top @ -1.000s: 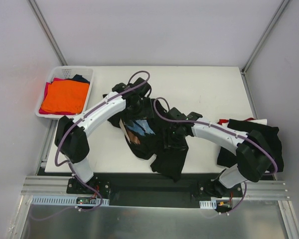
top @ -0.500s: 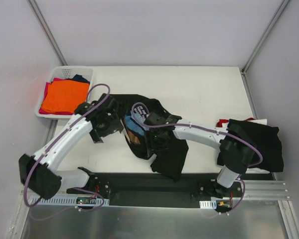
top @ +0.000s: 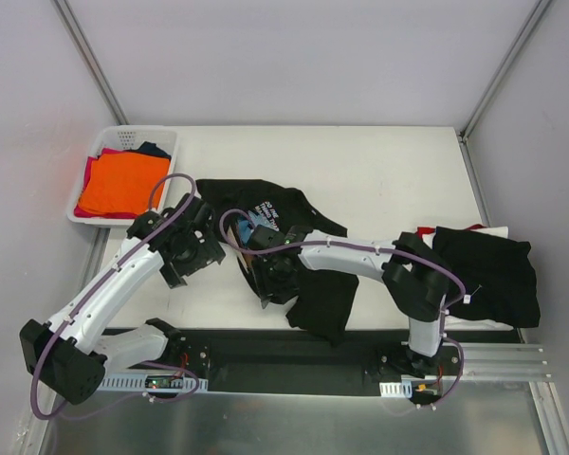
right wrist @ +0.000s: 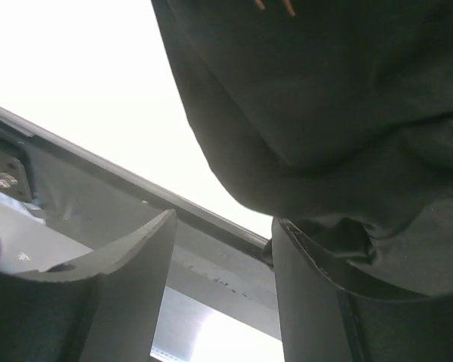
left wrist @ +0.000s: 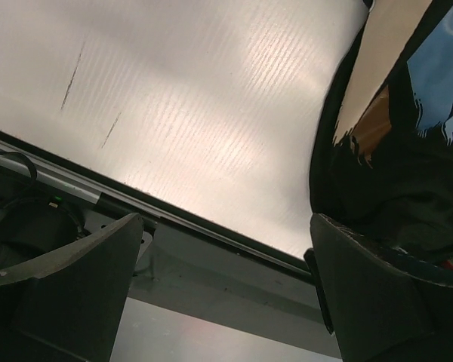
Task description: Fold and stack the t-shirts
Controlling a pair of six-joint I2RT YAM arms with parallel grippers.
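Observation:
A black t-shirt (top: 294, 284) with a blue, tan and brown print and white text lies crumpled in the middle of the table; its printed part (left wrist: 396, 90) fills the right of the left wrist view. My left gripper (top: 180, 265) (left wrist: 226, 294) hangs just left of it over bare table, open and empty. Over the shirt's left part is my right gripper (top: 267, 277) (right wrist: 223, 294), open, with black cloth (right wrist: 325, 113) bunched above and against its right finger (right wrist: 317, 302) and nothing in the gap. More black t-shirts (top: 488, 270) lie piled at the right edge.
A white lattice basket (top: 169, 142) at the far left holds orange (top: 123, 185), red and navy shirts. The table's near edge and metal rail (left wrist: 211, 249) lie just beyond both grippers' fingers. Bare white tabletop (top: 389, 166) stretches behind the shirt.
My left arm has swung off the shirt to the left. The right arm has reached further left across the shirt. The shirt's upper left part now lies spread out.

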